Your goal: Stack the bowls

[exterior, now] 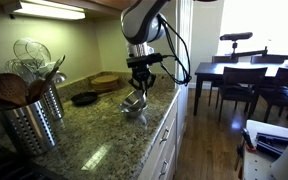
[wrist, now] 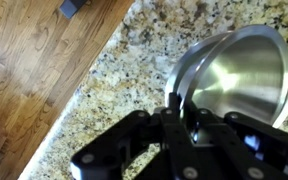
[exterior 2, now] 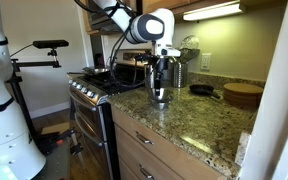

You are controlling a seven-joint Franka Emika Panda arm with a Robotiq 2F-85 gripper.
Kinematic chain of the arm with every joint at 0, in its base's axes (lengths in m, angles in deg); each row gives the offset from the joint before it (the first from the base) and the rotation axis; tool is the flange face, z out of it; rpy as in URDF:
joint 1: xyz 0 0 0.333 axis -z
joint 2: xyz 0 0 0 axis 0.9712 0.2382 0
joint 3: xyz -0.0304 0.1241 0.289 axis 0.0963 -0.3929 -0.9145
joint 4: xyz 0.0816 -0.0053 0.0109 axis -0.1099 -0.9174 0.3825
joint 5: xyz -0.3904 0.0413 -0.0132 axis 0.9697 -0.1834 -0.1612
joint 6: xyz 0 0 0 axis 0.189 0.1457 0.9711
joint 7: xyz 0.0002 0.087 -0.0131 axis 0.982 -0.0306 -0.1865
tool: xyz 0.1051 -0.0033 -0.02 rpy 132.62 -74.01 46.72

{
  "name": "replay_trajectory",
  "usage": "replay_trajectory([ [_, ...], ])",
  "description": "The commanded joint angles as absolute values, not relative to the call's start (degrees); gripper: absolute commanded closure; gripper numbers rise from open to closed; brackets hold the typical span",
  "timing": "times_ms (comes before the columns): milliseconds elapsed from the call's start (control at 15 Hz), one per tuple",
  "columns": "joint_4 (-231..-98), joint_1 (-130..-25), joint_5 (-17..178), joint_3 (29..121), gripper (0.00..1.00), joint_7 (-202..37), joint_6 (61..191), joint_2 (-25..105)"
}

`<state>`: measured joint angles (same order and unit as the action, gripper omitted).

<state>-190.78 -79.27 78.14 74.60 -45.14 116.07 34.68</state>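
Two shiny steel bowls show in the wrist view, one tilted bowl (wrist: 242, 75) lying inside the rim of the other bowl (wrist: 184, 62) on the granite counter. My gripper (wrist: 179, 108) is shut on the near rim of the tilted bowl, one finger inside and one outside. In both exterior views the gripper (exterior: 139, 85) (exterior 2: 161, 84) points straight down over the bowls (exterior: 134, 104) (exterior 2: 160, 98) near the counter's front edge. I cannot tell the two bowls apart there.
A perforated steel utensil holder (exterior: 34, 118) with spoons stands on the counter. A flat black skillet (exterior: 84, 98) and a round wooden board (exterior: 106, 80) lie behind the bowls. The counter edge (wrist: 79, 110) drops to a wood floor. A stove (exterior 2: 89, 88) adjoins the counter.
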Motion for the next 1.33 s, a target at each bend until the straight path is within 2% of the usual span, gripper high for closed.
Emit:
replay_trajectory([
  [0,-190.5,-78.7,73.7,73.5,0.92,-46.4,117.4,35.4],
  [600,-190.9,-78.8,73.0,73.8,0.93,-46.3,117.1,36.8],
  [667,-190.8,-78.8,73.0,73.8,0.68,-46.3,117.1,36.8],
  [800,-190.7,-78.8,73.2,73.9,0.6,-46.3,116.9,36.7],
  [1267,-190.5,-78.9,74.4,74.2,0.16,-46.1,115.9,35.8],
])
